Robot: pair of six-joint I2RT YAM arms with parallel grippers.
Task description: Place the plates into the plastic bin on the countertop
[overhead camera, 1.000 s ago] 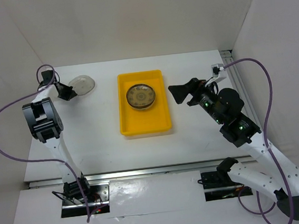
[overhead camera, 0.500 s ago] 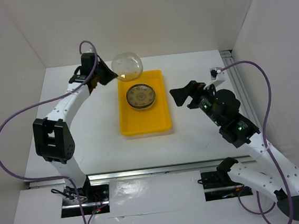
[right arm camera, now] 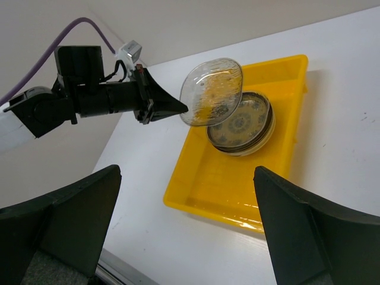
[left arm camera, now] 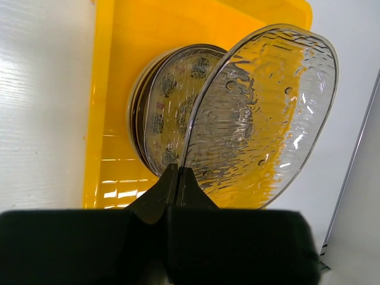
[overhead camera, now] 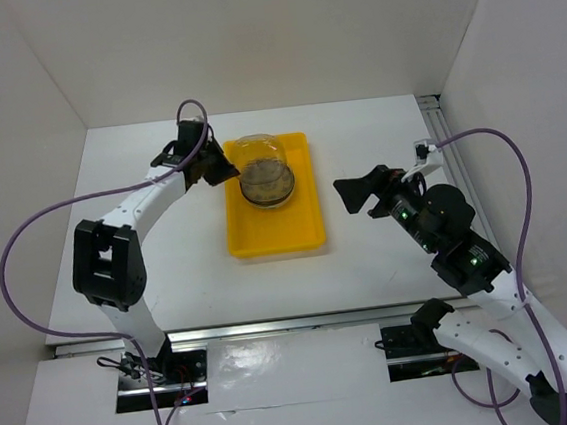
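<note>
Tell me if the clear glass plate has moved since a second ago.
Yes. The clear plate, in the left claw, went right from left of the yellow bin to over it.

arms [overhead camera: 141, 194]: white shells, black joints | cables [overhead camera: 3, 270]: purple | right arm [overhead camera: 445, 219]: green lights | pincer fingers [left arm camera: 151, 202]: black, wedge-shaped

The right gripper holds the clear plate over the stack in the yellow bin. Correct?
No, the left gripper holds the clear plate over the stack in the yellow bin; the left wrist view shows it. The right gripper is open, empty.
</note>
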